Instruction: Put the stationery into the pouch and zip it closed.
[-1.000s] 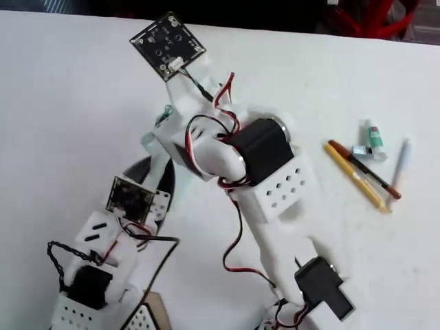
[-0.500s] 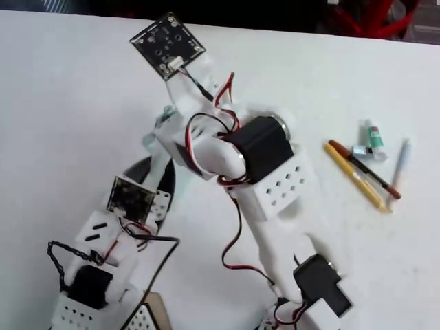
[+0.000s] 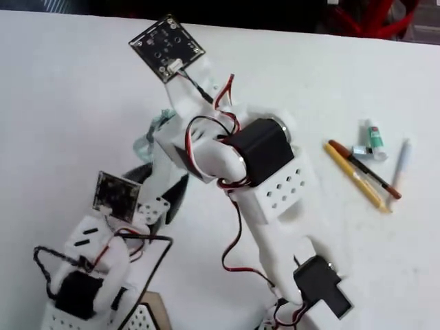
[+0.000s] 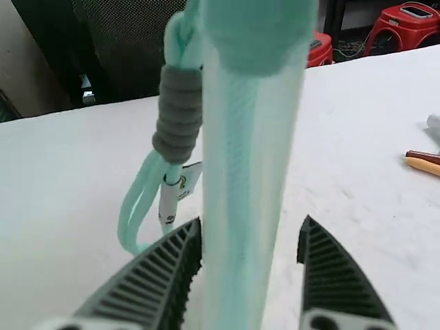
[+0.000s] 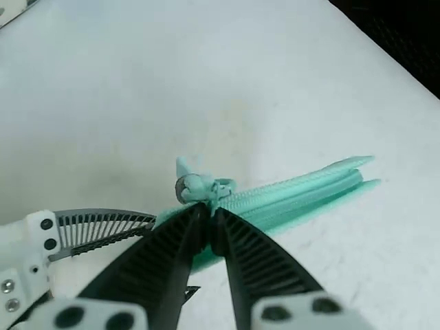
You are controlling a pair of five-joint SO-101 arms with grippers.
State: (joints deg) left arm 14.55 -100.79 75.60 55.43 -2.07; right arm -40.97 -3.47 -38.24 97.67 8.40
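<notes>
apparently unzipping: right gripper (image 5: 210, 212) pinched the zipper pull (image 5: 196, 185); left gripper (image 4: 251, 227) stood spread around the mint pouch (image 4: 244, 172); next needed steady pulling.

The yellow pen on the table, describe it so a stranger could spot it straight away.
On the white table, look toward the right side of the high view. The yellow pen lies slanted there, alongside a dark red pen; it is the only yellow thing there.
</notes>
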